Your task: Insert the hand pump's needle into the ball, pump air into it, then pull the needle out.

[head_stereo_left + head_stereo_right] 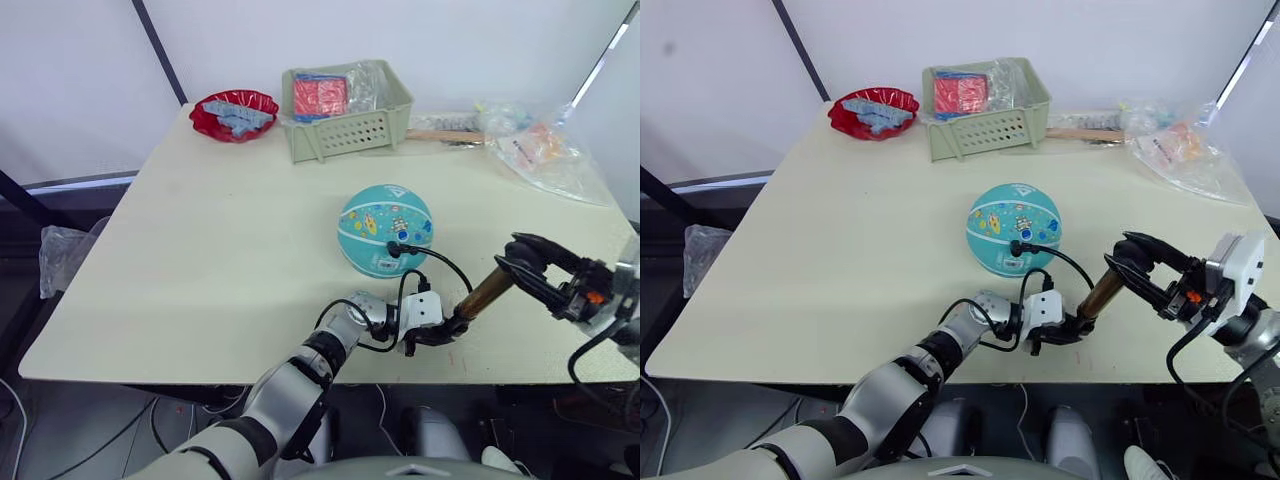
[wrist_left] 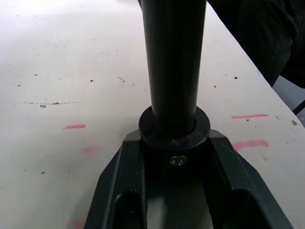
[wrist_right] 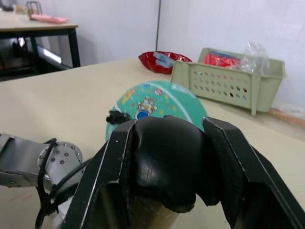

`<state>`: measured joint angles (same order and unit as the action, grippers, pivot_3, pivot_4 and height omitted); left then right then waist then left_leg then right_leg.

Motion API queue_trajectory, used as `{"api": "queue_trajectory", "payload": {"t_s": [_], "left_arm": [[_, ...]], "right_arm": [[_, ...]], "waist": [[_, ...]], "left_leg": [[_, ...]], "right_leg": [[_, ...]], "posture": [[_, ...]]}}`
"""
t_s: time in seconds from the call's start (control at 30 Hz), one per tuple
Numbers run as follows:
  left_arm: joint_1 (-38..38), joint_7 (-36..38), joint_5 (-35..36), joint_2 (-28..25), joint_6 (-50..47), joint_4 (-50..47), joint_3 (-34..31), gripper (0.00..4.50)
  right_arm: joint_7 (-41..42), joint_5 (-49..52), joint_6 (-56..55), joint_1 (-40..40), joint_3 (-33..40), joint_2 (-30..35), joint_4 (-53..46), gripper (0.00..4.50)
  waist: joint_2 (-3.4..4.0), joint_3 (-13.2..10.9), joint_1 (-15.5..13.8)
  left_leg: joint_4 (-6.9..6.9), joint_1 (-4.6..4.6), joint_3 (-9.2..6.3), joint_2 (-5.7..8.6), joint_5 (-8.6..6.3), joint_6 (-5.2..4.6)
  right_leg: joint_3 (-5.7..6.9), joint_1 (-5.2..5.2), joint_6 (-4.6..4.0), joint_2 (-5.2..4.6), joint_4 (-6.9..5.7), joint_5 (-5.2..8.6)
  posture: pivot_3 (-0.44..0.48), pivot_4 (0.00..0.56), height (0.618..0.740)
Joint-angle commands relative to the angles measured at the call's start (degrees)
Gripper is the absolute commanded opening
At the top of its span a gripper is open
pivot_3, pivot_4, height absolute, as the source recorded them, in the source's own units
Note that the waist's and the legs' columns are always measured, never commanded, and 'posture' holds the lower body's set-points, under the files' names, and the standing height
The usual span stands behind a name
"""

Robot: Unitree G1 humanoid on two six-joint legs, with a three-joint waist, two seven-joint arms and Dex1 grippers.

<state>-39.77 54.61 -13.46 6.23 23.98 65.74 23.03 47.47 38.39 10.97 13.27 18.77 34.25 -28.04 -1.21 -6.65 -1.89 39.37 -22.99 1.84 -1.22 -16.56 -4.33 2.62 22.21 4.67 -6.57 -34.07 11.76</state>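
Observation:
The teal ball point(image 1: 384, 229) rests on the table, a little right of centre. A black fitting point(image 1: 397, 249) sits pressed against its near side; the needle's pin is hidden. From it the black hose point(image 1: 447, 262) loops down to the hand pump point(image 1: 486, 294), which is held tilted between my grippers, in front of the ball and to its right. My left gripper point(image 1: 441, 331) is shut on the pump's black lower end point(image 2: 174, 130). My right gripper point(image 1: 522, 263) is shut on the black handle point(image 3: 163, 160) at the upper end. The ball point(image 3: 157, 101) shows behind that handle.
A green basket point(image 1: 346, 128) holding red packets stands at the back, with a red dish point(image 1: 235, 114) to its left. Clear plastic bags point(image 1: 540, 150) lie at the back right. The table's front edge point(image 1: 300, 375) runs close under my grippers.

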Motion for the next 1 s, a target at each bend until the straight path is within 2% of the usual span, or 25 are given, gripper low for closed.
{"api": "queue_trajectory", "payload": {"t_s": [0.03,0.43,0.47,0.5,0.67,0.9,1.0], "left_arm": [[1.93,0.73,-2.36,-1.25,-2.71,3.59,1.56,1.03],[1.86,2.55,-0.46,-0.88,-3.96,2.92,0.15,1.03],[1.81,2.81,-0.04,-0.73,-4.39,2.80,-0.29,2.12],[1.84,2.98,0.19,-0.70,-4.60,2.65,-0.55,2.24],[1.85,4.37,1.09,-0.99,-4.70,1.14,-1.13,4.45],[2.79,6.42,3.08,-2.55,-4.71,-3.56,-2.26,4.45],[4.62,8.72,5.09,-4.09,-5.08,-8.90,-3.20,4.45]], "right_arm": [[1.86,-5.86,-2.41,2.31,-4.92,-1.26,5.36,1.65],[2.07,-11.61,-6.99,2.10,-10.86,-2.06,8.67,1.65],[1.98,-11.64,-7.06,2.01,-11.02,-2.10,8.72,1.65],[1.97,-11.68,-7.12,2.07,-11.12,-2.12,8.64,1.65],[1.94,-11.85,-7.29,1.74,-11.49,-2.08,8.79,1.65],[1.73,-12.12,-7.33,1.66,-12.07,-2.31,8.41,1.65],[1.68,-12.32,-7.65,1.68,-12.48,-2.55,8.49,1.65]], "waist": [[0.02,0.01,0.26],[0.29,0.19,1.00],[0.28,0.19,1.00],[0.29,0.20,1.00],[0.27,0.21,0.91],[0.29,0.11,1.09],[0.35,0.00,1.17]], "left_leg": [[-0.04,0.17,0.00,-0.04,0.00,0.00],[-0.05,0.27,-0.03,-0.05,0.00,0.01],[-0.05,0.27,-0.03,-0.05,0.00,0.01],[-0.05,0.28,-0.03,-0.05,0.00,0.01],[0.00,0.29,-0.03,0.00,0.02,0.05],[-0.02,0.32,-0.04,-0.01,0.04,0.10],[-0.06,0.29,-0.05,-0.03,0.04,0.09]], "right_leg": [[0.00,-0.15,-0.04,0.00,0.01,0.03],[0.02,-0.25,-0.04,-0.05,0.01,0.03],[0.02,-0.25,-0.04,-0.05,0.01,0.03],[0.02,-0.25,-0.04,-0.05,0.01,0.03],[0.03,-0.32,-0.02,-0.21,0.01,0.02],[0.03,-0.29,0.00,-0.19,0.01,-0.01],[0.04,-0.24,-0.02,-0.15,0.02,0.00]], "posture": [[0.000,0.150,0.738],[0.000,0.150,0.738],[0.000,0.150,0.738],[0.000,0.150,0.738],[0.000,0.150,0.738],[0.000,0.150,0.738],[0.000,0.150,0.738]]}}
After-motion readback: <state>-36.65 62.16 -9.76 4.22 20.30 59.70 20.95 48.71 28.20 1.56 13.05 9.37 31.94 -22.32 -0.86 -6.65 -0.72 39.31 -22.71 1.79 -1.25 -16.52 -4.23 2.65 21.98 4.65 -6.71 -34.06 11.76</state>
